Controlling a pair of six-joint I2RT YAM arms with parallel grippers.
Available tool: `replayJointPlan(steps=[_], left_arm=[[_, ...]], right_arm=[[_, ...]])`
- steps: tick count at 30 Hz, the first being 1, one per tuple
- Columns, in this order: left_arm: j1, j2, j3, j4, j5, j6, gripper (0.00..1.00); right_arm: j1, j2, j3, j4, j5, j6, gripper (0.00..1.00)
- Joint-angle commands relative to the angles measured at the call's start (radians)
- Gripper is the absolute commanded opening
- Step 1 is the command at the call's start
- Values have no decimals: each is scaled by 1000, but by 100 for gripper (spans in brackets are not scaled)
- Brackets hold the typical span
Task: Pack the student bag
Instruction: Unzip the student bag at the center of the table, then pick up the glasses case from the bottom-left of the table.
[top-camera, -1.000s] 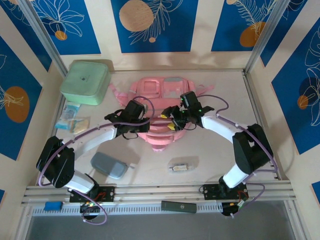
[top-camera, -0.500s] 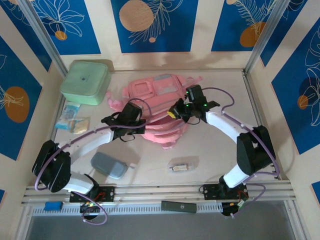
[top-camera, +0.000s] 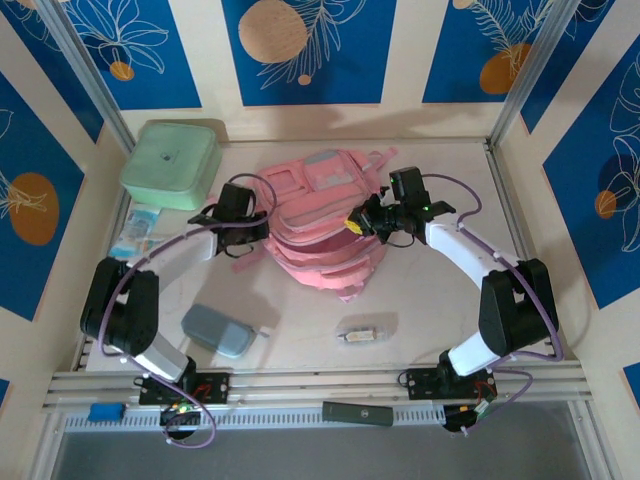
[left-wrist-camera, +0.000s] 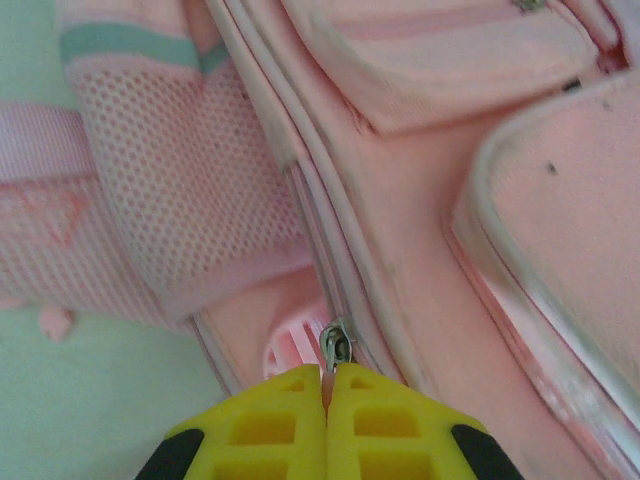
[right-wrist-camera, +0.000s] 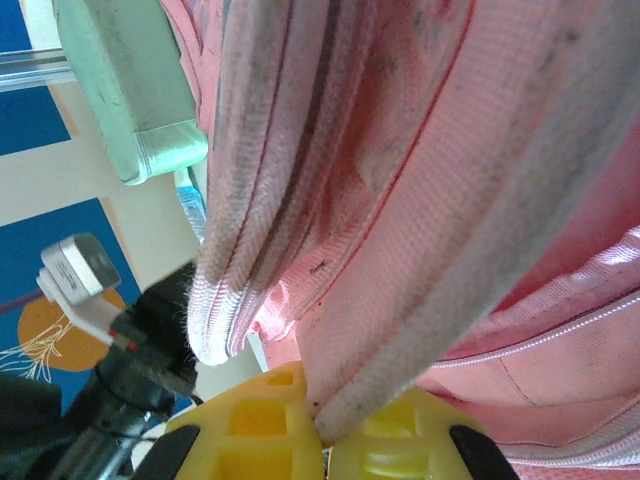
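Left claw (left-wrist-camera: 327, 385), right claw (right-wrist-camera: 322, 425) tight on student bag (top-camera: 322, 212), opposite sides

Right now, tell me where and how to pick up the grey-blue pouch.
Probably grip the grey-blue pouch at its middle, across its narrow width, coming straight down from above: it lies flat on the table, long axis slanting, with both long edges free.

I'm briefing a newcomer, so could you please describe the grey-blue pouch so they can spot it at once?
Find the pink student bag in the middle of the table, then look toward the table's near edge, left of centre. The grey-blue pouch lies flat there. Unlike the mint-green box at the far left corner, it is dull, low and rounded.
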Motion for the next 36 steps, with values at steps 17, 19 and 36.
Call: replayJointPlan(steps=[17,19,36], left_arm=[[62,-255,-112,-214,80,-27,49],[62,-321,-138,-274,69,-58,55],[180,-678,-199,-559,53,-139,100]], right_arm=[[72,-55,71,-218,117,-272,60],[90,-73,73,-278,133,-329,65],[750,150,152,-103,297,-730,99]])
